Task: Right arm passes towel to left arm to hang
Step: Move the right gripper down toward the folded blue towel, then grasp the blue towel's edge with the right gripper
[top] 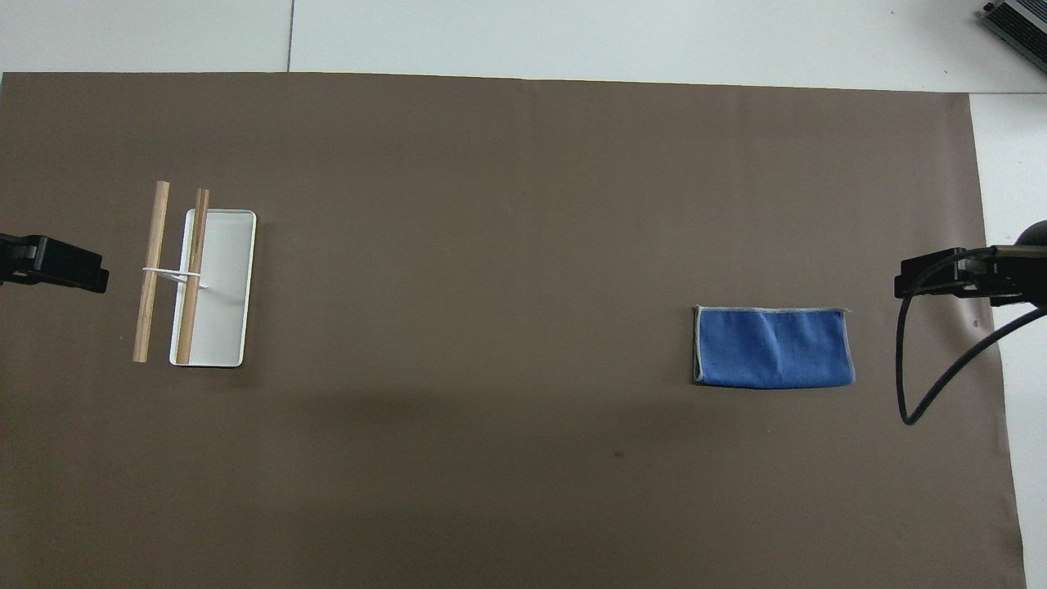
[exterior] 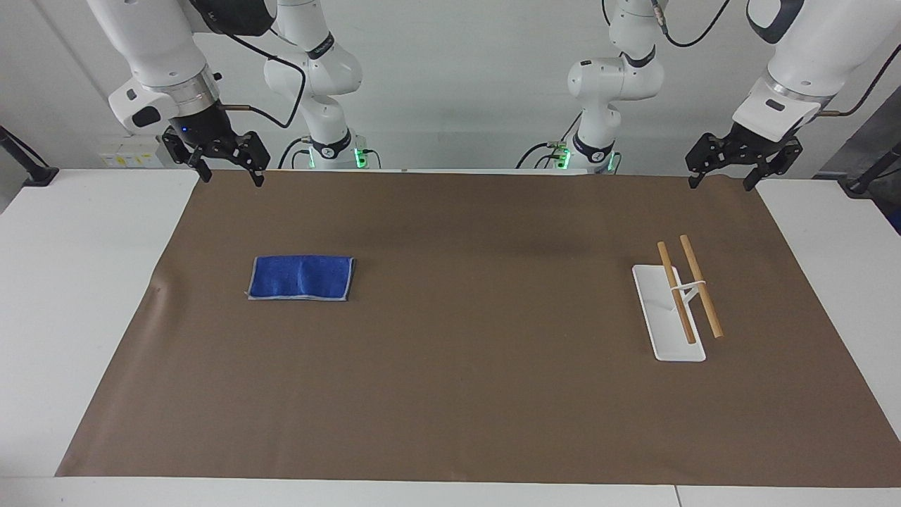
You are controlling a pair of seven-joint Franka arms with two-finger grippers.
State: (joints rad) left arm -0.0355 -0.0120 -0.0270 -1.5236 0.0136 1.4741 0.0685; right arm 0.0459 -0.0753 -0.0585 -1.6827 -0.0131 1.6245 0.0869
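Note:
The blue towel lies flat and folded on the brown mat, toward the right arm's end of the table. My right gripper hangs open and empty in the air over the mat's right end, apart from the towel. A white stand with two wooden bars sits toward the left arm's end. My left gripper hangs open and empty over the mat's left end; that arm waits.
A brown mat covers most of the white table. The two arms' white bases with green lights stand at the table's back edge. A black cable dangles from the right arm.

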